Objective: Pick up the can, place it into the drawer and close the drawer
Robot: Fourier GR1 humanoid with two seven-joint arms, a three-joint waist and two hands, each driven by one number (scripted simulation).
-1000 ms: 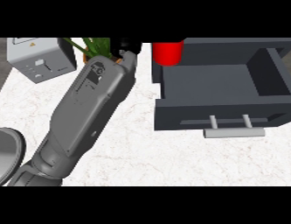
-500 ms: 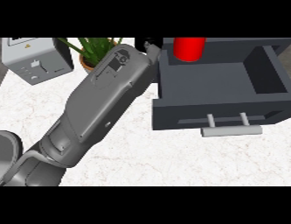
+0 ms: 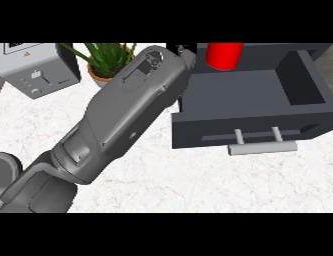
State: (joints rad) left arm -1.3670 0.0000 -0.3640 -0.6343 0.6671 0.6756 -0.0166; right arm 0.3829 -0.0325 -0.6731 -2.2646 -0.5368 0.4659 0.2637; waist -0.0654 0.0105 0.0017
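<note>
Marble counter holds an open drawer right of the left hand, whose hold I cannot tell behind its forearm, and the red can just right of it, at the drawer's back corner, may clip the wall and topple if let go there.

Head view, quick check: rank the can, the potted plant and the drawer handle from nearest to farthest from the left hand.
1. can: just right of the left hand, over the back of the open drawer.
2. potted plant: on the hand's left side, past the forearm.
3. drawer handle: on the drawer's front, toward the lower right, plainly farthest.
</note>
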